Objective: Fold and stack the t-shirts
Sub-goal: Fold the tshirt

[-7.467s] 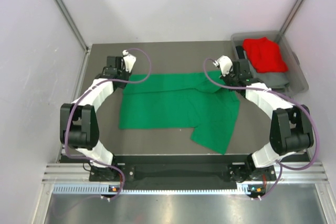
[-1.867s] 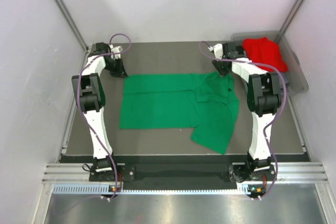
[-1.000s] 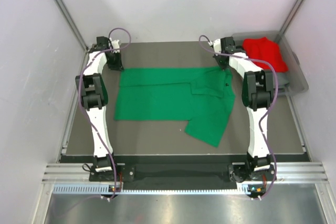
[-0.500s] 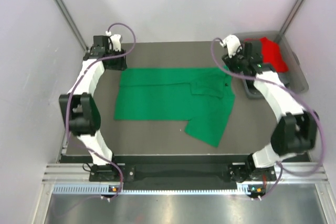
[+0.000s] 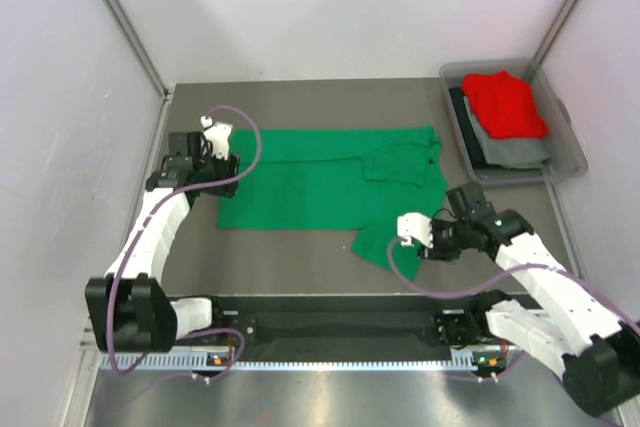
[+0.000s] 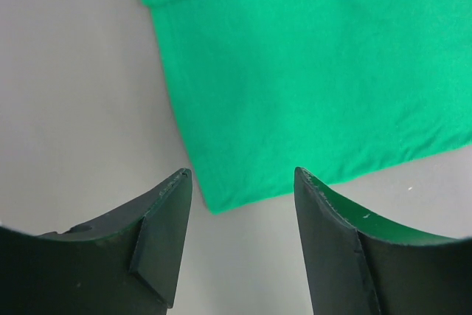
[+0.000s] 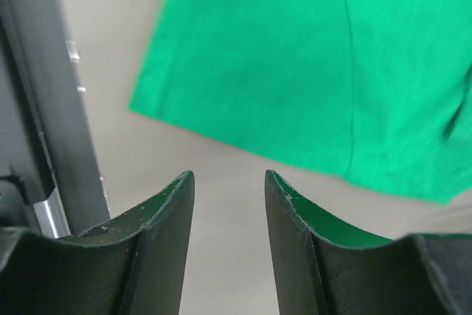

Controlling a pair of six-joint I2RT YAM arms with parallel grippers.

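The green t-shirt (image 5: 320, 182) lies on the table with its far side folded over, one sleeve (image 5: 385, 242) reaching toward the near edge. The red t-shirt (image 5: 505, 102) sits crumpled in the clear bin (image 5: 565, 157) at the far right. My left gripper (image 5: 218, 179) hovers at the green shirt's left edge, open and holding nothing; in the left wrist view that gripper (image 6: 243, 175) has the shirt's near-left corner (image 6: 215, 201) just ahead of its tips. My right gripper (image 5: 418, 245) is open and empty beside the near sleeve; in the right wrist view it (image 7: 228, 175) faces the sleeve's edge (image 7: 243, 71).
Grey cloth (image 5: 512, 152) lies under the red shirt in the bin. A black rail (image 5: 330, 312) runs along the table's near edge, and that rail (image 7: 44, 108) stands close on the left in the right wrist view. Side walls enclose the table.
Both grippers opened and let go of the green shirt's far edge. The left arm drew back to the shirt's left side; the right arm swung to the near sleeve.
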